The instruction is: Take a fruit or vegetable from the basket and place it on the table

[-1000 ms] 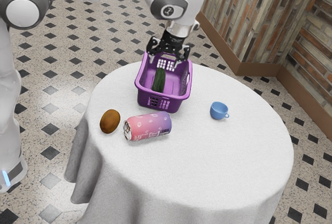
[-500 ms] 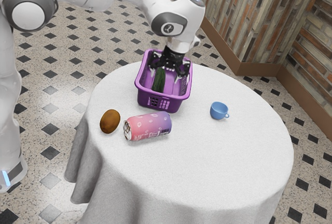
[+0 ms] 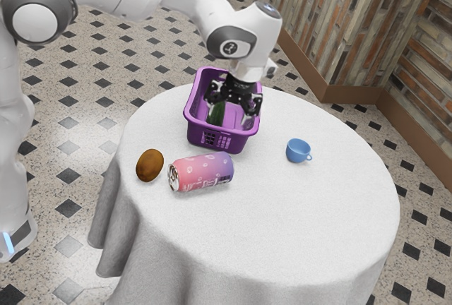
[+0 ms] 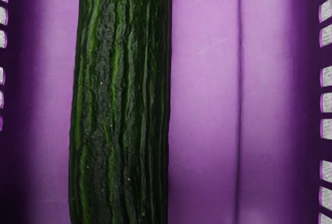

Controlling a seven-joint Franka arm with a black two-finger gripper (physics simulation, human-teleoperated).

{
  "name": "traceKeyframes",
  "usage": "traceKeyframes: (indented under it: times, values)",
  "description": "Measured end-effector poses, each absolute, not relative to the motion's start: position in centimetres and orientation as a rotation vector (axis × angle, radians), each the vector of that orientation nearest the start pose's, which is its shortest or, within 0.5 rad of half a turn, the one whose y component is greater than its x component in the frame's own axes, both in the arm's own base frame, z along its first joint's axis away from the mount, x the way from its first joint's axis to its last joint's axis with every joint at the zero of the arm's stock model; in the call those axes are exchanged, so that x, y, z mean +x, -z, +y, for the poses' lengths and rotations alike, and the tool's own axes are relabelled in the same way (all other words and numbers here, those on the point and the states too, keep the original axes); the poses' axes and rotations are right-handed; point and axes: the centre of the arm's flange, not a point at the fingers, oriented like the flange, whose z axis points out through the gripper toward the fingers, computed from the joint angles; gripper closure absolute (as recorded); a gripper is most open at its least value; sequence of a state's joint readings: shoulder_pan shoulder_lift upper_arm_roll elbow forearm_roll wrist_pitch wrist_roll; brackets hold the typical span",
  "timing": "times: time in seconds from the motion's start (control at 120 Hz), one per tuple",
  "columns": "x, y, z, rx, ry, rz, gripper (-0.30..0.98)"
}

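The cucumber is contained in the basket, under the gripper, whose fingers are held apart. A firm, fairly heavy, slightly slippery body is expected; it should be gripped across its sides, near mid-length.

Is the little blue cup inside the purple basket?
No, the blue cup sits on the table, outside the purple basket.

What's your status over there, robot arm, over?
Gripper open, reaching into purple basket. Cucumber in basket, not yet gripped. Basket's side walls could crowd the fingers; soda can lies outside, on the table.
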State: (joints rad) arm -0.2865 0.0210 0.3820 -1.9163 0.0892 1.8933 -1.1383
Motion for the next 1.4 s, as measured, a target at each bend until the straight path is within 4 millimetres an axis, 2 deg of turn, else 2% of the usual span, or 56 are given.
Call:
traceKeyframes:
  times: [0.083,0.275,0.417,0.517,0.683,0.8,0.992,1.175,1.4]
  values:
    - [55.7,-47.6,6.9,-2.493,0.009,-1.743,0.00]
    - [56.0,-45.7,9.7,-2.449,-0.022,-1.816,0.00]
    - [56.5,-45.2,8.9,-2.467,-0.019,-1.809,0.00]
    - [56.3,-44.5,9.2,-2.466,-0.031,-1.808,0.00]
    - [56.1,-44.5,10.4,-2.463,-0.027,-1.814,0.00]
    - [56.5,-43.6,10.6,-2.468,-0.032,-1.782,0.00]
    - [56.4,-42.8,12.7,-2.469,-0.035,-1.759,0.00]
    - [56.8,-41.9,12.4,-2.497,-0.038,-1.710,0.00]
    - [56.9,-41.9,12.5,-2.525,-0.032,-1.682,0.00]
